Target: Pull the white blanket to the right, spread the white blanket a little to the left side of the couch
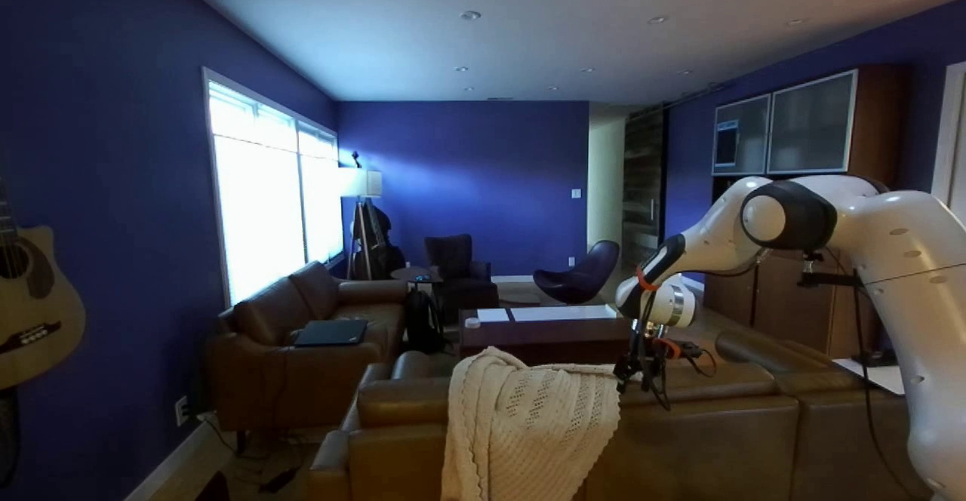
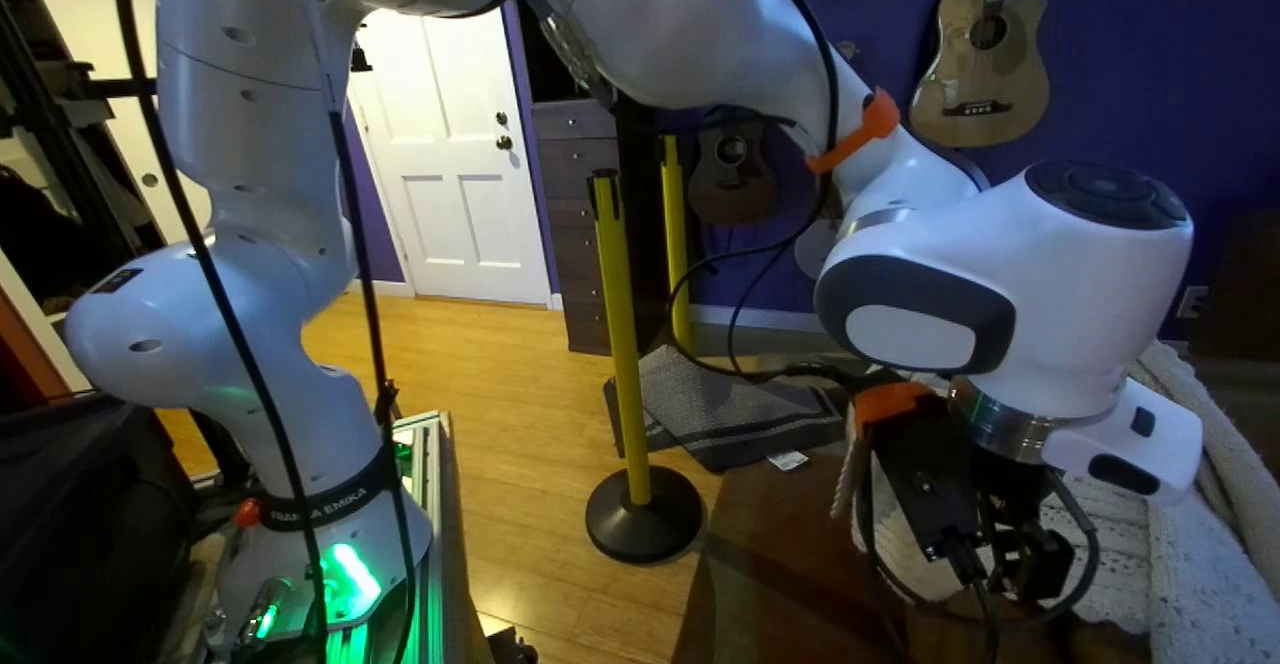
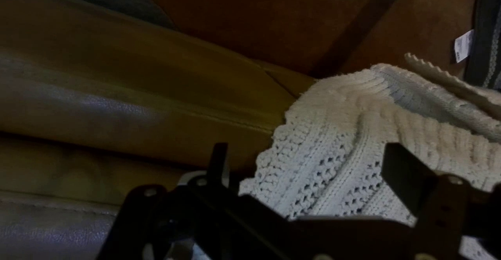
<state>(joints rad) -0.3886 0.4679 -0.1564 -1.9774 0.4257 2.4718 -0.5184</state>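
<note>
In the wrist view, my tool [image 3: 306, 154] is the nearest thing to me. Its two black fingers [image 3: 405, 174] are spread wide. One is in front of the white blanket [image 3: 340, 166], and the other is just beside its bumpy edge, in front of brown leather. I can't tell if either finger touches the cloth.

The blanket is knitted, with rows of small holes. It lies over the top edge of the surface [image 1: 709, 441], which is the back of a brown couch. In an exterior view, I see it near the left corner of the surface, with a soft hump on top, and it hangs down the near side until the bottom of the view cuts it off. The tool is at the blanket's right side there, by the top edge of the surface. My white arm [image 1: 906, 259] reaches in from the right side of that view.

Past the far edge of the surface I see a low dark table [image 1: 543, 339]. To the left of it, a second brown couch [image 1: 275, 388] holds a flat dark thing [image 1: 332, 333]. Farther back are a dark armchair [image 1: 453, 259] and a curved dark chair [image 1: 581, 278]. A tall lamp [image 1: 362, 182] stands near a bright window [image 1: 260, 207]. The blue wall [image 1: 468, 184] is behind the chairs.
</note>
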